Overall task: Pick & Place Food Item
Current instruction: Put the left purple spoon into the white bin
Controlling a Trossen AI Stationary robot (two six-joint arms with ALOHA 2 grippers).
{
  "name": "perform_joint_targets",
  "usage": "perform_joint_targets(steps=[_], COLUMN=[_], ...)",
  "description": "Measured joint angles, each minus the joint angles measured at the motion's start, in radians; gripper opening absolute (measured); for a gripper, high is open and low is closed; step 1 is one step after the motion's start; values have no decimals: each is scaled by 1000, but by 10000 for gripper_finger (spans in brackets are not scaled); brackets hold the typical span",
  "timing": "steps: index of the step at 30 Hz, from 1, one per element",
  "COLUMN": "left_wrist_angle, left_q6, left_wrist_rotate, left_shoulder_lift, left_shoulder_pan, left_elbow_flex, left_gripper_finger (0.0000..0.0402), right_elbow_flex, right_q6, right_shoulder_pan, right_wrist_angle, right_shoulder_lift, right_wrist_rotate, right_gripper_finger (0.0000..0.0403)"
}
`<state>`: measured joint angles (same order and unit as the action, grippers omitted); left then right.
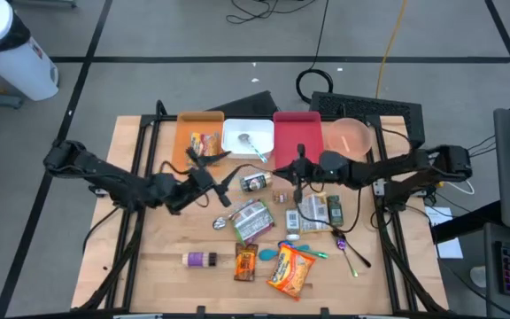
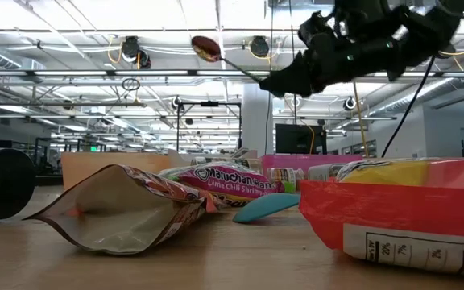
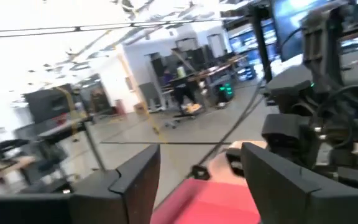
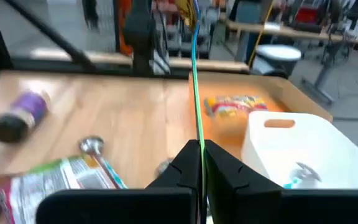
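The thin green stick with a reddish-brown oval head [image 4: 195, 74] stood straight up out of the tips of the right claw [image 4: 202, 162], gripped at its lower end. In the low view the head [image 2: 206, 48] hung high over the wooden counter [image 1: 149, 239], the stem slanting down into that claw. The claw was pinched narrow, its two dark fingers pressed against the stem with no visible gap. It hovered mid-counter, just in front of the red rectangular tray [image 1: 295, 120]. Whether the head was food or a spoon bowl could not be told. Beyond it sat the white rectangular tray [image 4: 303, 149] and the orange rectangular tray [image 1: 189, 124] holding a yellow-and-red snack packet [image 4: 232, 104]. The left claw [image 3: 197, 186] was spread wide, empty, facing the right arm near the orange tray.
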<state>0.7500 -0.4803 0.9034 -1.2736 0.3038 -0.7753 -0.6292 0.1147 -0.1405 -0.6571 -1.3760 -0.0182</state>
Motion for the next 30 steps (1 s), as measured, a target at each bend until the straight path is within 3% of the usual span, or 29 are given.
perform_joint_targets(steps=[6, 12, 18, 24, 30], left_wrist_angle=[-179, -485, -784, -979, -1139], left_q6=[31, 308, 627, 777, 894], left_wrist_rotate=[260, 386, 406, 366, 353], left_shoulder_lift=[120, 208, 229, 227, 227], left_shoulder_pan=[126, 213, 236, 240, 251], left_elbow_flex=[0, 0, 0, 0, 0], left_gripper_finger=[235, 224, 216, 214, 214], right_elbow_flex=[-199, -358, -559, -726, -821], right_q6=[117, 88, 28, 25, -33], right_shoulder_pan=[-20, -24, -28, -45, -106], right_wrist_angle=[364, 552, 787, 952, 996], right_shoulder_lift=[22, 0, -85, -219, -359], right_wrist_rotate=[112, 146, 257, 259, 255], right_gripper_finger=[0, 0, 0, 0, 0])
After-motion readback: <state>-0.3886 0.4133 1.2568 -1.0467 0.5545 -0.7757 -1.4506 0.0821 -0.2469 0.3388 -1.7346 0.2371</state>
